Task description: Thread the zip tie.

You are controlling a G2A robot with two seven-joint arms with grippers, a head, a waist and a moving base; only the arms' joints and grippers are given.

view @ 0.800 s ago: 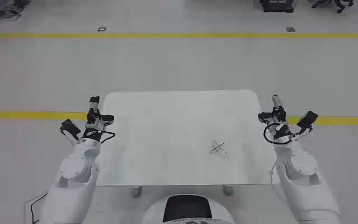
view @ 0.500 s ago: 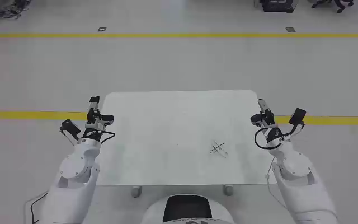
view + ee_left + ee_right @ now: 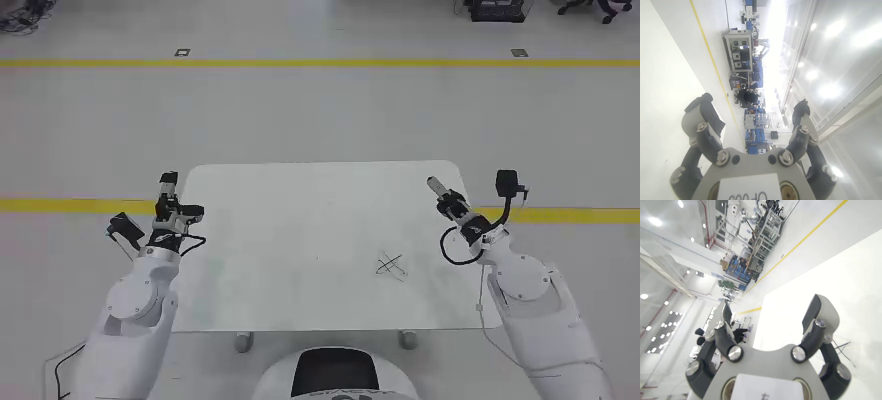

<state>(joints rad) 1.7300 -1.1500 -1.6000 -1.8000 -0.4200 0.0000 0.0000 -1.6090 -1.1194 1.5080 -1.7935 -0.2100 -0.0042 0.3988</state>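
1. Centrally, a white table (image 3: 300, 200) with rounded corners and a smooth matte top is seen from above. It stands on a pale, glossy floor (image 3: 320, 110) crossed by a yellow line (image 3: 320, 63).
2. Thin dark zip ties (image 3: 390, 265) are laid crossed in a small flat tangle on the near right part of the table. They are touched by neither gripper.
3. The left gripper (image 3: 168, 182) is held just beside the table's left edge, well apart from the zip ties and pointed away from the robot. Its fingers (image 3: 704, 111) are spread wide with nothing between them. They are dark, backed with grey metal and fastened with bright screws.
4. The right gripper (image 3: 433, 185) is held over the table near its right edge, beyond the zip ties and angled inward. Its fingers (image 3: 817, 311) are likewise parted and empty. Ribbed dark pads are set in smooth pale grey shells.
5. A white sticker (image 3: 749, 186) with dark print is fixed to the left gripper's grey base plate. Another is fixed to the right one. Both are cut off at the edge, so the print is not legible in full.
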